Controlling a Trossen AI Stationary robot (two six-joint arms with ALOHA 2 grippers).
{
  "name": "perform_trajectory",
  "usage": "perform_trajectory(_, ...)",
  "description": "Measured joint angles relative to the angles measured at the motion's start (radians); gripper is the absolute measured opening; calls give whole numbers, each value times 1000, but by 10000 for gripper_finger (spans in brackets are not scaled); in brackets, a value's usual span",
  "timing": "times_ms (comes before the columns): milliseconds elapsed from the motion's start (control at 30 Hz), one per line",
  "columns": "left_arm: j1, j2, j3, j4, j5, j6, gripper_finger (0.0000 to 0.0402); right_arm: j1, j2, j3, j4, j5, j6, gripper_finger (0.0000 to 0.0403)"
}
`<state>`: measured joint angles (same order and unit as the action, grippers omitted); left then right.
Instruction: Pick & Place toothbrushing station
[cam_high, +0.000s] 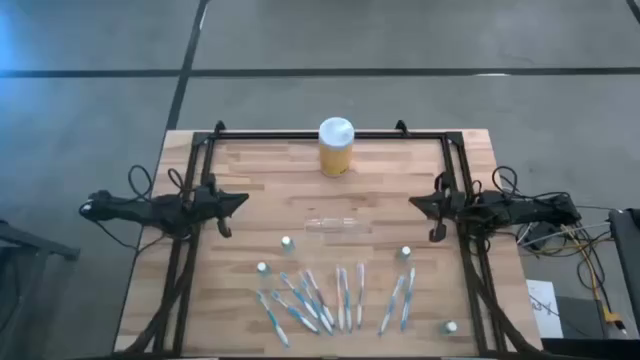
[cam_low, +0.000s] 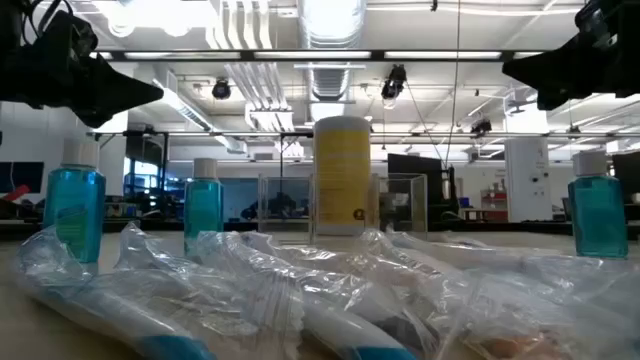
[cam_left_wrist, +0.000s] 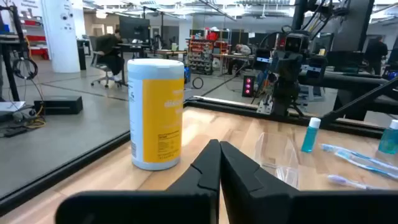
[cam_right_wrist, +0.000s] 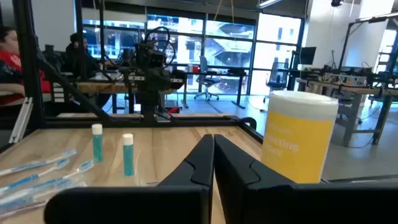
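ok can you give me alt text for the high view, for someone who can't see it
Seen from above, a wooden table holds a row of wrapped blue-and-white toothbrushes along its near edge, with small white-capped tubes scattered around them. A clear plastic holder lies mid-table and a yellow jar stands at the far edge. The left gripper and right gripper wait shut at either side, holding nothing.

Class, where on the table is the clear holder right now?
In the high view the clear holder lies near the table's middle, between the yellow jar at the far edge and the toothbrushes along the near edge.
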<state>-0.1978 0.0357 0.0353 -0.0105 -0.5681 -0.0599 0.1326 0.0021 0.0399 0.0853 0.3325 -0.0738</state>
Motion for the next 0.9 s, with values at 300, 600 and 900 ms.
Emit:
perform_trajectory(300, 0, 2, -4, 1, -1, -78, 5, 0, 1, 0, 41, 8, -21, 8)
perform_trajectory(600, 0, 2, -5, 1, -2, -55, 19, 0, 0, -1, 76, 8, -19, 8)
perform_trajectory(900, 0, 2, -5, 2, -2, -41, 12, 0, 1, -5, 75, 8, -13, 8)
